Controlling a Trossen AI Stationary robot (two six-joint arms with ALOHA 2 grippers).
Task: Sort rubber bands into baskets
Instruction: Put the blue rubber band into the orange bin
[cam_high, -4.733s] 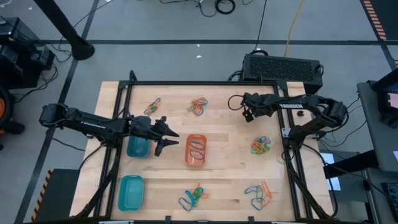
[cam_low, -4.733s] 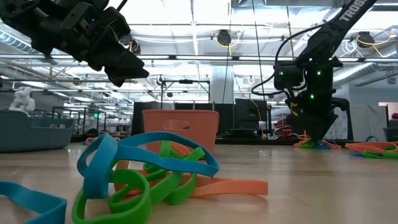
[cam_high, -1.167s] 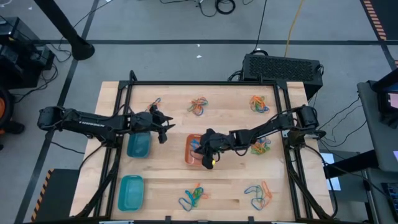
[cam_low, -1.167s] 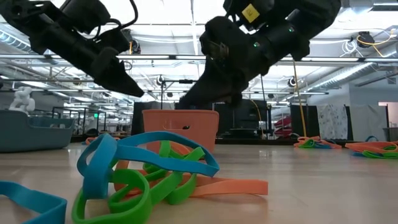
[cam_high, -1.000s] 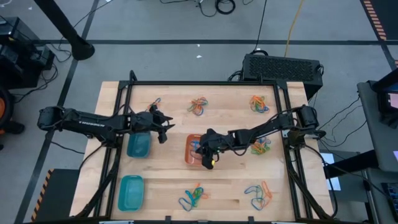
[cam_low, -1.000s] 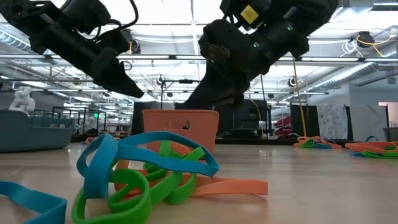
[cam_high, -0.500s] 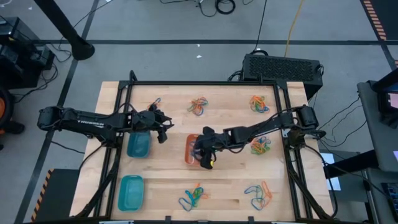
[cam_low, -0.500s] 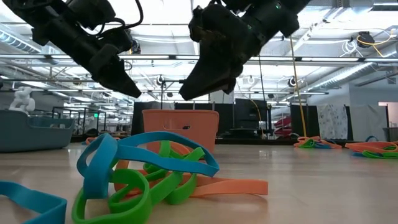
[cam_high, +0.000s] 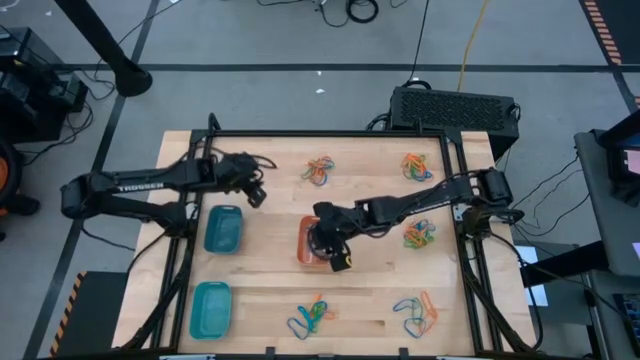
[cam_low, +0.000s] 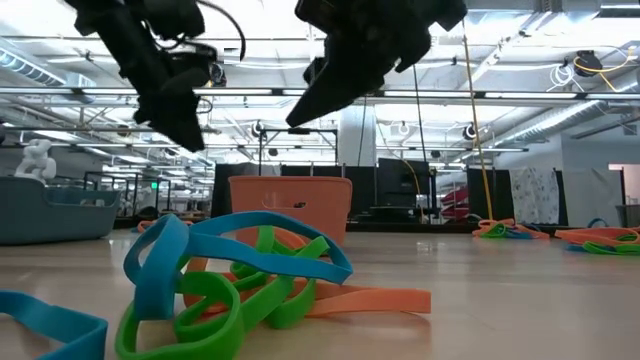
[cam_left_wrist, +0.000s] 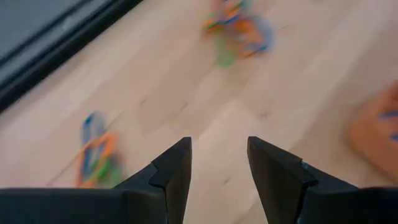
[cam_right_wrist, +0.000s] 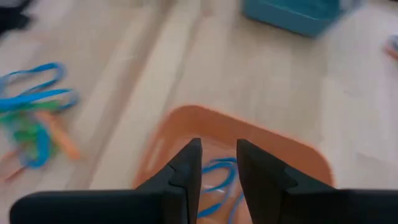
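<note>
The orange basket stands mid-table, with blue rubber bands lying on its floor. My right gripper hangs open just above it, pointing slantwise down, with nothing between its fingers; the low view shows it high over the basket. My left gripper is open and bare, raised above the wood near the far-left pile of rubber bands. Two teal baskets stand at the left.
Mixed piles of rubber bands lie at the far middle, far right, right, near middle and near right. A dark frame rims the table.
My right gripper has risen out of the orange basket and rolled about its own line. My left gripper has swung toward the table's far edge and tipped steeper downward; its fingers have stayed apart.
</note>
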